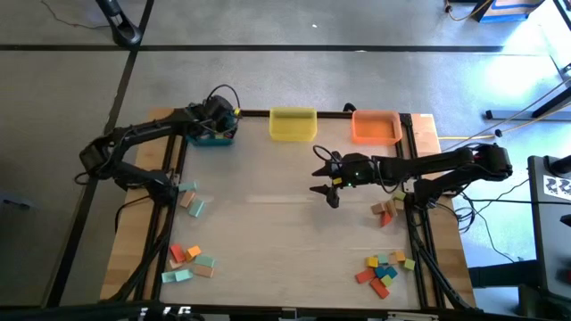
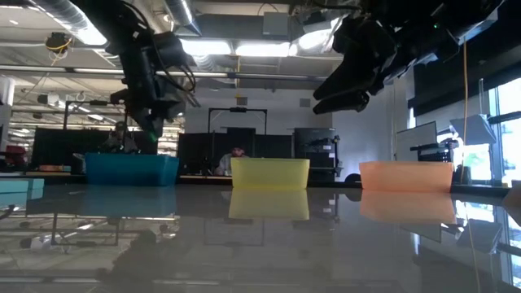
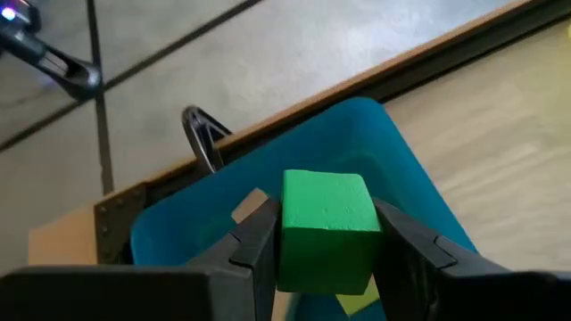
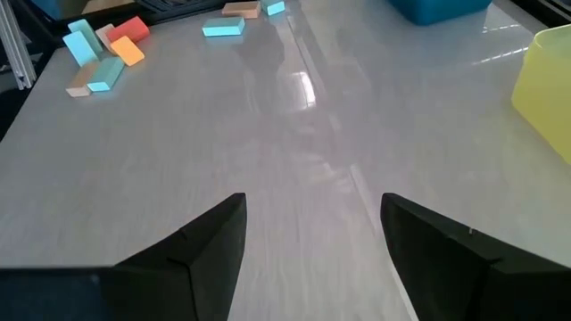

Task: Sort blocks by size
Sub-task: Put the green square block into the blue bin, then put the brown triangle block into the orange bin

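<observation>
Pale wood tabletop (image 1: 268,241) fills the middle of the high view, ringed by a black frame and set on a grey tiled floor, with three bins lined along its upper edge: a blue bin (image 1: 214,135) at upper left, a yellow bin (image 1: 293,124) at centre, and an orange bin (image 1: 376,127) to its right.

The left gripper (image 3: 326,245) hangs over the blue bin, its two fingers clamped on a green cube (image 3: 324,230); the left wrist view shows the cube held above the bin's interior, where a tan block (image 3: 252,203) and a yellow-green piece already lie. The right gripper (image 1: 328,181) hovers over bare table at centre right of the high view, fingers spread wide and holding nothing.

Unsorted blocks lie in four loose groups: a few at middle left (image 1: 189,198), a cluster at lower left (image 1: 189,261), a tan and red group at middle right (image 1: 385,211), and a mixed pile at lower right (image 1: 384,269).

Release looks like the step in hand. The cube seems to sit toward the middle of the bin rather than its near wall, but a drop from here could still clip the rim and bounce onto the table. A cube landing on the blocks already inside could also tip or roll out.
</observation>
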